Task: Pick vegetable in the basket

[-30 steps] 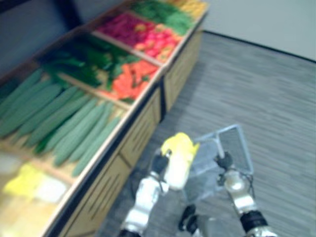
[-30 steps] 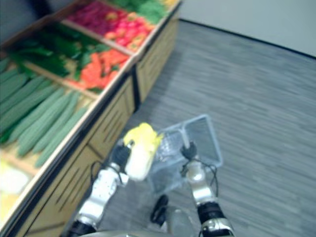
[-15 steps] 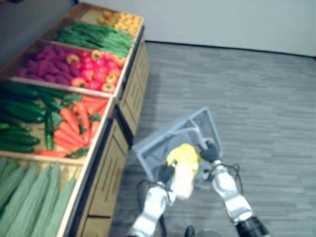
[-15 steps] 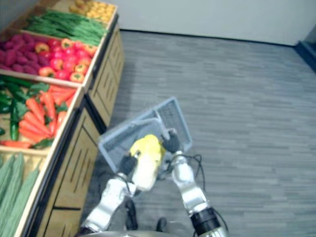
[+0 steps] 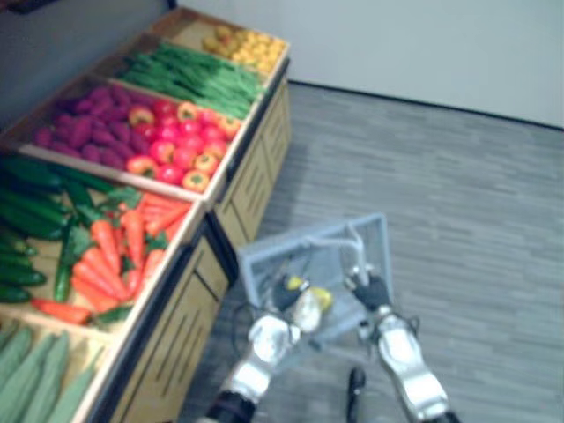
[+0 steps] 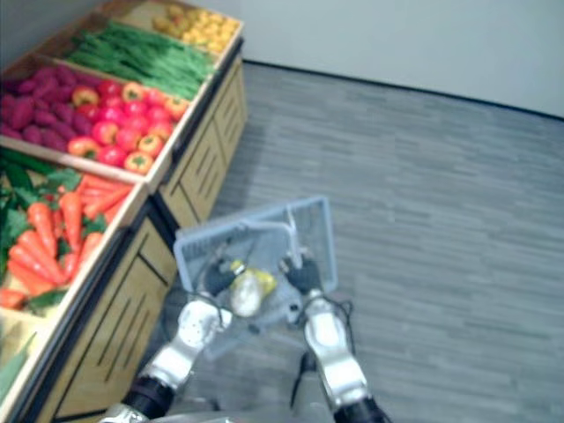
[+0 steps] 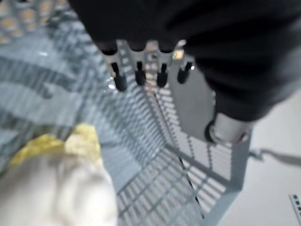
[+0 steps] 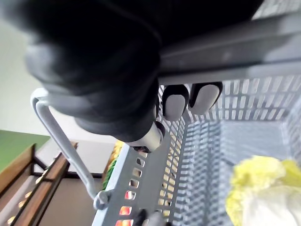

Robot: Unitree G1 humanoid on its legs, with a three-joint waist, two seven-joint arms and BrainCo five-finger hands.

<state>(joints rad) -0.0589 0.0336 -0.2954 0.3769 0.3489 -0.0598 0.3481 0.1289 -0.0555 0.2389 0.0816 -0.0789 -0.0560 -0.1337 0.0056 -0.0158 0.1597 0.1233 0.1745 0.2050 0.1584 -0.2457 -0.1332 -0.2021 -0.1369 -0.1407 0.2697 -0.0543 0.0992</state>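
A grey mesh basket hangs in front of me, low beside the shelf. A pale cabbage with yellow leaves lies inside it. My left hand hovers over the basket's near edge, fingers straight and apart from the cabbage below them. My right hand is shut on the basket at its near right side. In the right wrist view its fingers curl round a grey bar of the basket, with the cabbage lying on the mesh beyond.
A wooden produce stand runs along my left, with bins of carrots, red tomatoes, green beans and yellow produce. Grey plank floor stretches to the right up to a pale wall.
My left hand has opened and let go of the cabbage, which now lies in the basket. The right hand keeps its hold. The camera has swung, shifting the whole scene.
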